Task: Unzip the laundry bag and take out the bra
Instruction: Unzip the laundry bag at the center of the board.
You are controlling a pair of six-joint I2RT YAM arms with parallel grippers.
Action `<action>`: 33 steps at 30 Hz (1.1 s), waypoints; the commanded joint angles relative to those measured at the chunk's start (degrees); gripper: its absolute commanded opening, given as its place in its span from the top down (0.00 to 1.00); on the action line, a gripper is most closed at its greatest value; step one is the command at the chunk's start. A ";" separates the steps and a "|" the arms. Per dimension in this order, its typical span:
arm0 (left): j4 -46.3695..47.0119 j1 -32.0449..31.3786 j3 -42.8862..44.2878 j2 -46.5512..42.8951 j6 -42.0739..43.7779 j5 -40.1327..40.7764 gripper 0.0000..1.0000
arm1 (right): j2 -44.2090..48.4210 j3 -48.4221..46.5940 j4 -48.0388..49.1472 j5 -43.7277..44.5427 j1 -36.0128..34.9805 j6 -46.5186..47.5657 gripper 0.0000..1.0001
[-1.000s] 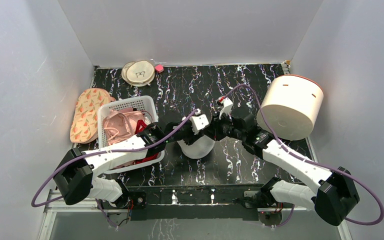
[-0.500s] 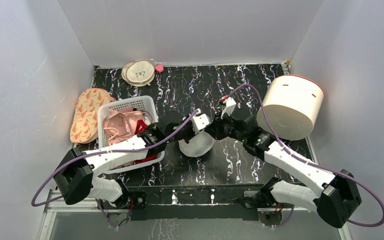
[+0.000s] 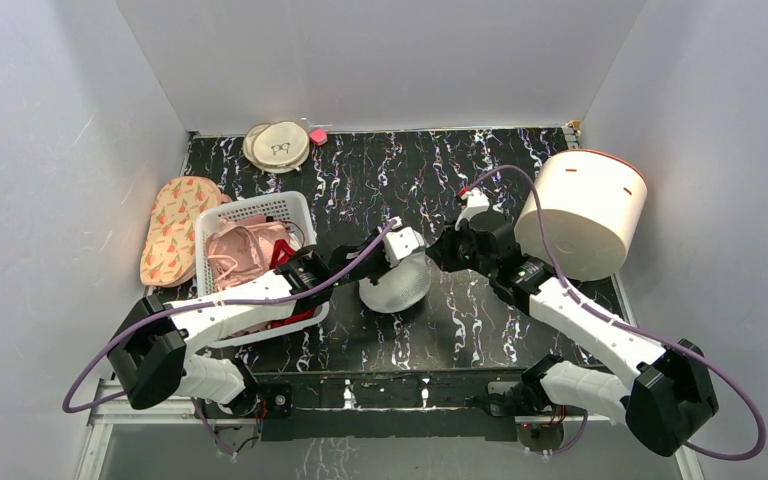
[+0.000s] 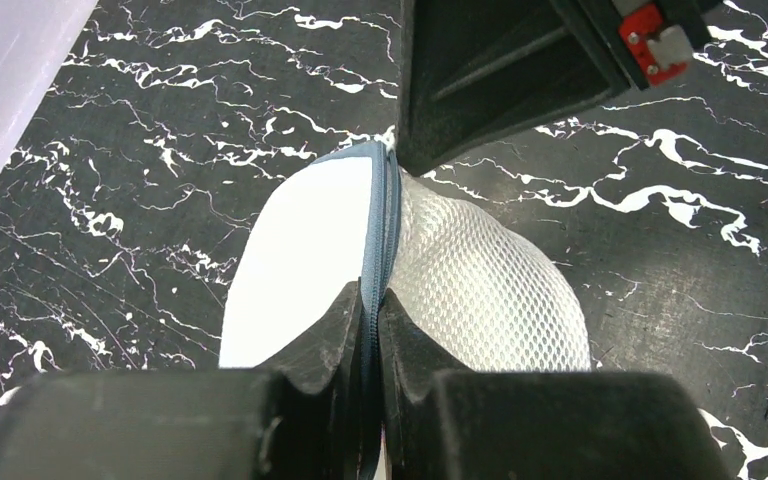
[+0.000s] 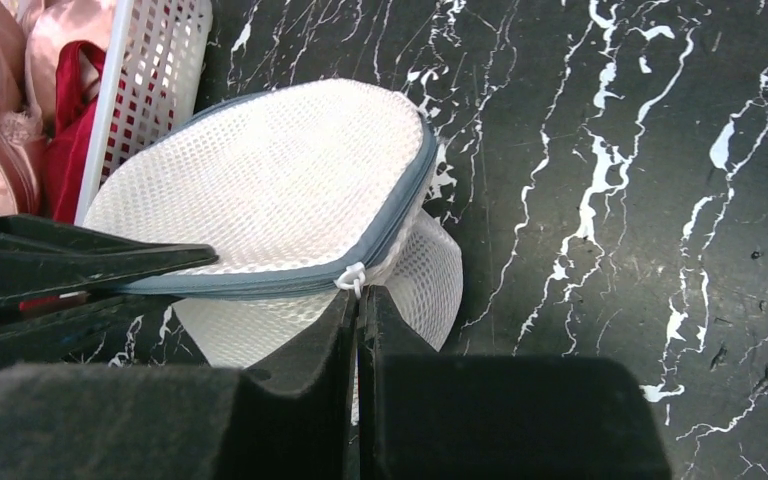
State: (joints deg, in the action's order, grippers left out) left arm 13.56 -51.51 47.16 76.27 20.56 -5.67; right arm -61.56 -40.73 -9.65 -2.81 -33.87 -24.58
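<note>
Just right of the basket (image 3: pixel 260 207), the laundry bag (image 3: pixel 396 283) is held by the left gripper (image 4: pixel 372 310), clamped on its zipper rim (image 4: pixel 381 215). The right gripper (image 5: pixel 357 300) is closed, apparently on the white zipper pull (image 5: pixel 350 278). A steady draw along the rim's curve, with the left anchoring, should open it.

left gripper (image 4: pixel 372 296) | clamped on laundry bag (image 4: pixel 480 290) | right gripper (image 4: pixel 407 152) apparently touching it

Both arms reach inward, nearly meeting; left gripper (image 4: pixel 371 300) pinched closed, right gripper (image 5: pixel 358 300) likewise.
</note>
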 commanded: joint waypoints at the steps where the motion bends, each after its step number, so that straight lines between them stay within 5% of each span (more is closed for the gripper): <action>1: 0.93 0.23 0.78 -3.14 0.54 2.31 1.00 | 1.46 -0.06 -0.20 0.67 4.75 -0.56 1.00; 5: 0.85 0.22 0.95 -2.74 0.33 2.59 0.99 | 3.07 -0.30 0.36 -2.93 6.47 0.67 1.00; 12: 0.94 0.23 1.23 -2.10 -0.55 1.32 0.77 | 3.57 -0.86 4.28 -14.99 6.06 2.68 1.00; 23: 1.40 0.24 0.82 -2.21 -2.00 -5.47 0.44 | 1.01 -2.07 7.34 -14.38 0.05 1.53 1.00; 27: 0.89 0.22 1.23 -1.53 -1.79 -3.57 0.46 | 0.35 -2.76 7.54 -13.20 -1.81 1.64 1.00; 33: 0.59 0.24 1.38 -1.38 -0.90 -0.54 0.63 | 1.39 -2.69 7.24 -11.78 -2.03 1.77 1.00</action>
State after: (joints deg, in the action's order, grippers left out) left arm 13.47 -51.46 47.16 76.27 19.00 -7.79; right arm -61.58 -40.73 -5.87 -15.97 -35.62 -22.96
